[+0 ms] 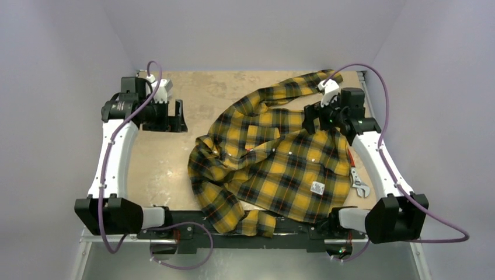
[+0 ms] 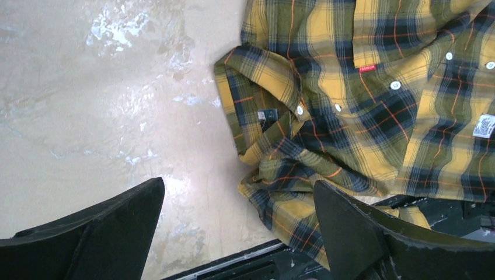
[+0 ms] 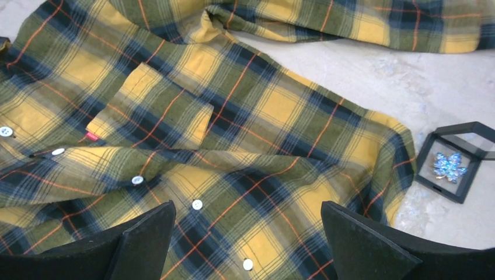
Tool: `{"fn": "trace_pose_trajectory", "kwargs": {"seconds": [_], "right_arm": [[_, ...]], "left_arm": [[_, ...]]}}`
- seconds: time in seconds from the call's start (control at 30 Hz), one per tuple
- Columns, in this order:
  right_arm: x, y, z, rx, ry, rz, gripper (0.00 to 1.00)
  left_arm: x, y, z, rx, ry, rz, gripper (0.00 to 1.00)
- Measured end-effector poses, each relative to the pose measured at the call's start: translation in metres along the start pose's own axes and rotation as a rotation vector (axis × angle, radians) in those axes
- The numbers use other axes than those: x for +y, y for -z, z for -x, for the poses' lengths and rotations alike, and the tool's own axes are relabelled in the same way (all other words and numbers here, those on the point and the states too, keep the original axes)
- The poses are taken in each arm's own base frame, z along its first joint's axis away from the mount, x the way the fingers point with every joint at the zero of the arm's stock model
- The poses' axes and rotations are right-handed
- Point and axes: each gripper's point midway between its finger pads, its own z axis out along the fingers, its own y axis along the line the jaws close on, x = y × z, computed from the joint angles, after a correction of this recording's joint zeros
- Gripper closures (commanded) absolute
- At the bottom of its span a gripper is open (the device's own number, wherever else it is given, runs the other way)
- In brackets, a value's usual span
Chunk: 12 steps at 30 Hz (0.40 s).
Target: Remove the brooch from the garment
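The garment [image 1: 274,157] is a yellow-and-black plaid shirt, spread and rumpled across the middle and right of the table. It also shows in the left wrist view [image 2: 362,105] and the right wrist view [image 3: 233,146]. The brooch [image 3: 449,167] is a pale blue-white glinting trinket. It lies in a small black frame box [image 3: 429,181] on the table just off the shirt's edge, not on the cloth. My right gripper [image 1: 312,119] [image 3: 248,239] is open and empty above the shirt's buttoned front. My left gripper [image 1: 175,116] [image 2: 239,233] is open and empty over bare table beside the collar.
A white square tag [image 1: 317,187] [image 2: 484,125] sits near the shirt's hem. A small red label [image 3: 92,136] marks the chest pocket. One sleeve [image 1: 315,79] runs to the back right corner. Grey walls close in the table on three sides.
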Motion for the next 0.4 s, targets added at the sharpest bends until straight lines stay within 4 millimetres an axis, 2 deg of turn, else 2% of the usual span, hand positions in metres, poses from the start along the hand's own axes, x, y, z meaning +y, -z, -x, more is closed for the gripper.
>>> {"fn": "trace_pose_trajectory", "kwargs": {"seconds": [0.17,0.4], "right_arm": [[-0.003,0.012,0.002,-0.038,0.009,-0.040,0.01],[-0.019,0.030,0.006,-0.087,-0.006,-0.108,0.01]], "left_arm": [[-0.002,0.009,-0.015,-0.022,-0.005,0.010,0.00],[-0.005,0.014,-0.017,-0.048,0.001,0.013,0.00]]}}
